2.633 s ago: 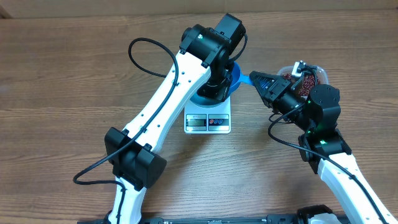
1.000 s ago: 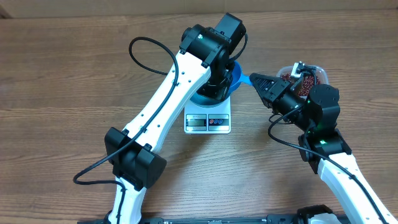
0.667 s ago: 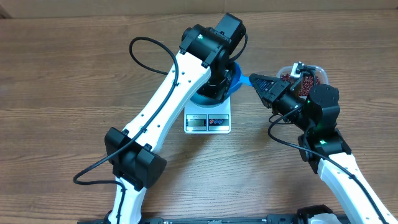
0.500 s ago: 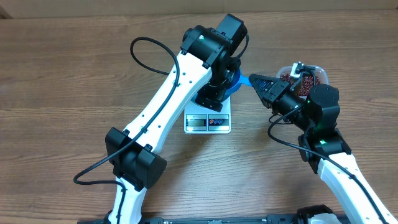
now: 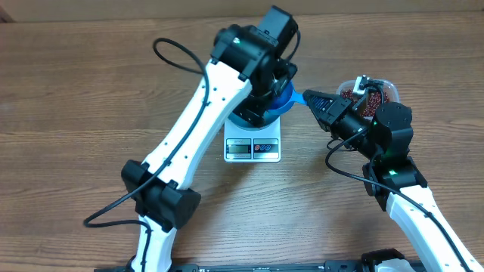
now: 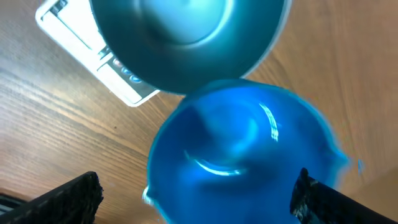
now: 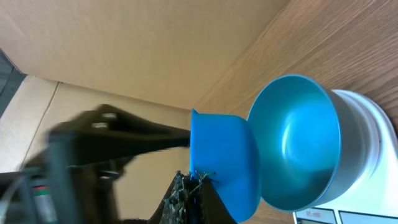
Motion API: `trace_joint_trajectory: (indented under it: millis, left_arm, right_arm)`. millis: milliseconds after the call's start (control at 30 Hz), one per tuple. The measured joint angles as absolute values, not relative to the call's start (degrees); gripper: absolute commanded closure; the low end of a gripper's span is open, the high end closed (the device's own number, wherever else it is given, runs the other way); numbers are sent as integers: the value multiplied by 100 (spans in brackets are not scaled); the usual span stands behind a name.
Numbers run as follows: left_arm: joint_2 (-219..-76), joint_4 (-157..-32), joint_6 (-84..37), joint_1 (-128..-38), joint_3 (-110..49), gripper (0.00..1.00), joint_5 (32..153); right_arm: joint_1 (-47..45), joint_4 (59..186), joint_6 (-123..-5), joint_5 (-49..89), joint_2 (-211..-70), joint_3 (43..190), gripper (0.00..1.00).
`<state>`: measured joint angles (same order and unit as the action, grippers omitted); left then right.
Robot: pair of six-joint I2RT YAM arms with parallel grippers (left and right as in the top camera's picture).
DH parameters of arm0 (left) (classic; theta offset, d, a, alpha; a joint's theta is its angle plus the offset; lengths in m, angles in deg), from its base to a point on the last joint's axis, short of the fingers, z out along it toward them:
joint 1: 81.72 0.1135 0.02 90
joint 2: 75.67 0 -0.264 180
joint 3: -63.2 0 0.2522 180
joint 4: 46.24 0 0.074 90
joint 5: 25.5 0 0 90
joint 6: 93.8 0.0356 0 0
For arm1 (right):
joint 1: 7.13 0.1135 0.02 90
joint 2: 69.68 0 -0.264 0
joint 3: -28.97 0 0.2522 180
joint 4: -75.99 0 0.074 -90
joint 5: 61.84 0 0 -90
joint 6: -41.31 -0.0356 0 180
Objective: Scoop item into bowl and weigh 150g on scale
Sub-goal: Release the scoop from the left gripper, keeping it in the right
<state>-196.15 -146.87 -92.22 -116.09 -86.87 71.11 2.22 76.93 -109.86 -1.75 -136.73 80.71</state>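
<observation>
The teal-blue bowl (image 7: 311, 143) stands on the white scale (image 5: 253, 147), and no beans show inside it. My left gripper (image 6: 196, 196) hovers above it, open wide, with its black fingers (image 6: 68, 199) far apart and nothing between them. A small blue scoop (image 7: 224, 162) hangs right beside the bowl's rim. My right gripper (image 7: 196, 190) is shut on the scoop's handle. In the left wrist view the scoop (image 6: 242, 155) looks blurred and shows no load. The beans (image 5: 349, 94) lie in a clear tub (image 5: 382, 87) behind my right arm.
The left arm's forearm (image 5: 204, 113) crosses over the scale's left side and hides most of the bowl from above. The scale's display (image 5: 239, 148) faces the near edge. A cardboard wall (image 7: 155, 43) stands beyond the table.
My left gripper has opened from shut, and the left arm has lifted and shifted slightly to the far left. The right arm and scoop have stayed put.
</observation>
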Motion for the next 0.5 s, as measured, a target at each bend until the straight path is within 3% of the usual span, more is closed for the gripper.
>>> trace_joint_trajectory:
  millis: [500]
  left_arm:
    - [-18335, -14842, -5377, -11209, -8895, 1, 7065]
  right_arm:
    - [-587, 7175, -10267, -529, -13673, 8071, 96]
